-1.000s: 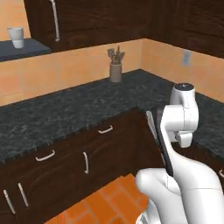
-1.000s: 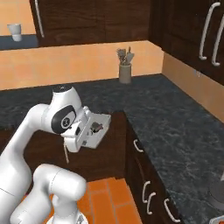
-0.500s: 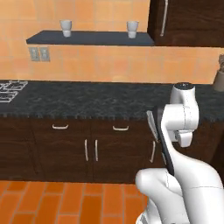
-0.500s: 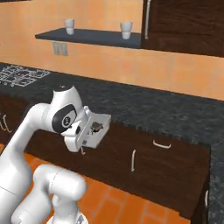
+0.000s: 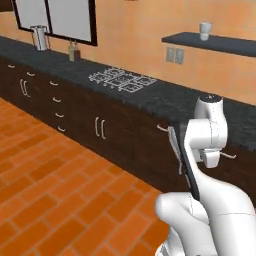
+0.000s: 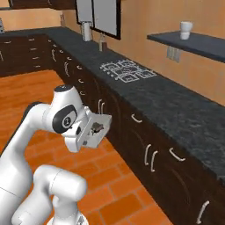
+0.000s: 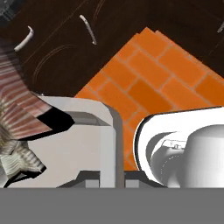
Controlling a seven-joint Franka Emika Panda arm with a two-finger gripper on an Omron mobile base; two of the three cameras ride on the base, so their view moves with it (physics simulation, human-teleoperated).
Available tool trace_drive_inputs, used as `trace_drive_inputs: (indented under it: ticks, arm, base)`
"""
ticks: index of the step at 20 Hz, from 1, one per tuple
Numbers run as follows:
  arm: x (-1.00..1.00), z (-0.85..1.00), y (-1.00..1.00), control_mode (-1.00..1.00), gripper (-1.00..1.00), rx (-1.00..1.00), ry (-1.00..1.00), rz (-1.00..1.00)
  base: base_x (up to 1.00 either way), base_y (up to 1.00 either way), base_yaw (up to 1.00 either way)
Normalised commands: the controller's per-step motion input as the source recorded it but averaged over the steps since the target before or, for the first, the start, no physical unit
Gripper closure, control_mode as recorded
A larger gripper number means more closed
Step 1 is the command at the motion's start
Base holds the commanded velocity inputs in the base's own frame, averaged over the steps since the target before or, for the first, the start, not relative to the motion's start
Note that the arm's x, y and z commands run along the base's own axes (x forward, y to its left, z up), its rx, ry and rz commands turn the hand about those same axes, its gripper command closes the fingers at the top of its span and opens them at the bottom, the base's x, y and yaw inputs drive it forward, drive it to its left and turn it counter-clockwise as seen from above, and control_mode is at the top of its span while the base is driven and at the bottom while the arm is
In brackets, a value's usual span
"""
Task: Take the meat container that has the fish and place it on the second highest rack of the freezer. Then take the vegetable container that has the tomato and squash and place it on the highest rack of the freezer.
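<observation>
Gripper (image 6: 90,132) held close in front of the arm's upper body, well above the brick floor (image 5: 45,200), with jaws clamped on the rim of the meat container (image 6: 94,131). Container seen as a pale shallow tray, tilted steeply on edge beside the wrist in the right base view; in the left base view visible edge-on as a pale-grey thin sliver beside the arm's black strip. Fish (image 6: 97,128) lying inside the tray as a small dark piece; in the hand view, striped brown fish (image 7: 19,127) resting at the left on the tray's pale floor (image 7: 83,148), tray rim running upright just right of it. Dark speckled counter (image 6: 176,114) running along the orange wall, dark cabinets (image 5: 115,135) with pale handles below. Stovetop grates (image 5: 121,79) set into the counter. White cup (image 5: 205,30) standing on the wall shelf (image 5: 215,44). Framed window (image 5: 55,20) above the counter's far end.
</observation>
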Motion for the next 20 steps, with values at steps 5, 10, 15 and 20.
trace_drive_inputs:
  ticks: [5,10,15,20]
  arm:
    - [0.0,0.0,0.0,1.0,1.0,0.0,0.0,0.0]
    - [0.0,0.0,0.0,1.0,1.0,0.0,0.0,0.0]
    - [0.0,0.0,0.0,1.0,1.0,0.0,0.0,0.0]
    - [0.0,0.0,0.0,1.0,1.0,0.0,0.0,0.0]
  base:
    - [-0.14,0.0,1.0]
    - [-0.14,0.0,1.0]
    - [-0.14,0.0,1.0]
    - [-0.13,0.0,1.0]
